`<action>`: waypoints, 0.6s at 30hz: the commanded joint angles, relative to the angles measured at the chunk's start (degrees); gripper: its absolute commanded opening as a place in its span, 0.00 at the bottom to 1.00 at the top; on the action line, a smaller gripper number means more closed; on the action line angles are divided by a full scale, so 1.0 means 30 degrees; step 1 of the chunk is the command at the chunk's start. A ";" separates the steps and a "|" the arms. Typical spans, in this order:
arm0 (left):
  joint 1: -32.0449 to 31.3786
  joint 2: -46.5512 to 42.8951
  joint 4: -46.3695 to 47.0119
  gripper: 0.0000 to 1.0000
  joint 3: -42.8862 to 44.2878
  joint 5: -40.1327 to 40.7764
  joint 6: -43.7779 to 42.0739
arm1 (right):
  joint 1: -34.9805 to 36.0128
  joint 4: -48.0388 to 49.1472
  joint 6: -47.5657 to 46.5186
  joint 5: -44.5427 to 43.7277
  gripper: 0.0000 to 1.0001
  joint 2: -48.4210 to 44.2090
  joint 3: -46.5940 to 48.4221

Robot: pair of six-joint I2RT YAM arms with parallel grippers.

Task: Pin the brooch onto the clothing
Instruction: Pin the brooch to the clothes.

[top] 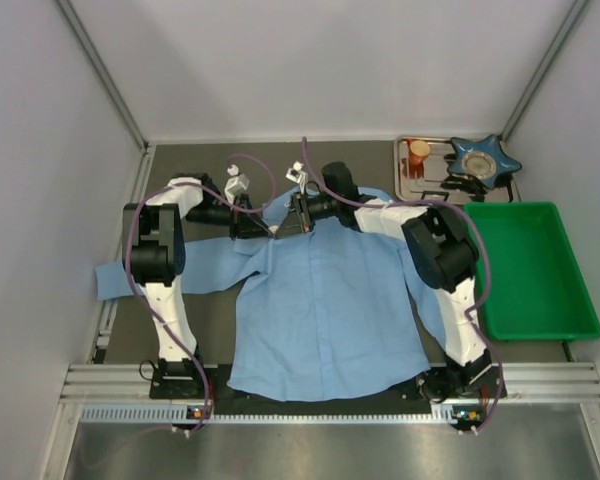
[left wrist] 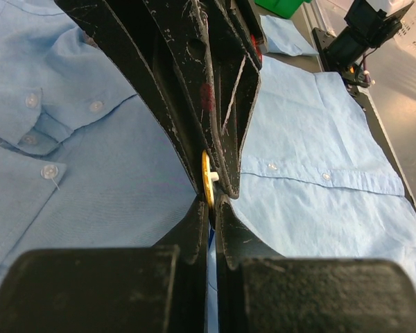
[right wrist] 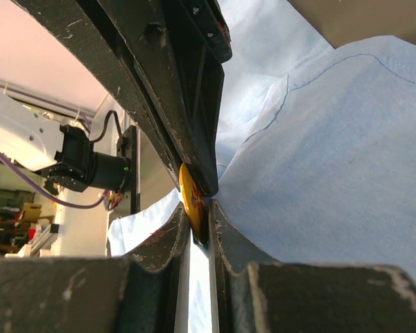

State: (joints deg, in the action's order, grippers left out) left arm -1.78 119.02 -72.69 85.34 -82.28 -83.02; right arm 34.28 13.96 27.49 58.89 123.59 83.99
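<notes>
At collar of light blue button-up shirt — right gripper clamped on round gold brooch, left gripper clamped on it too.

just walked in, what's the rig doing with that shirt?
Both arms reach over the light blue shirt, spread flat on the table, and meet tip to tip near its collar end. The left gripper and the right gripper are each shut on the brooch, a small gold disc seen edge-on. Shirt fabric lies right against it in the right wrist view; whether the pin is through cannot be seen.
</notes>
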 commanded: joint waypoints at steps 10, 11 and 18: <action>-0.0051 -0.1676 -0.4541 0.00 -0.0234 -0.2046 -0.1446 | -0.0940 0.0153 0.0270 -0.1759 0.14 -0.0415 0.1009; -0.0051 -0.1734 -0.4570 0.00 -0.0263 -0.2017 -0.1534 | -0.0881 0.0182 0.0475 -0.1876 0.17 -0.0386 0.1009; -0.0080 -0.1910 -0.4541 0.00 -0.0468 -0.1958 -0.1769 | -0.0852 0.1647 0.2498 -0.1438 0.13 -0.0036 0.0949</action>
State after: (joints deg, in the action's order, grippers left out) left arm -1.50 117.78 -72.75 84.68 -82.96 -85.08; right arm 34.20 14.68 31.11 59.22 123.59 84.42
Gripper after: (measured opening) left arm 0.025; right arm 0.158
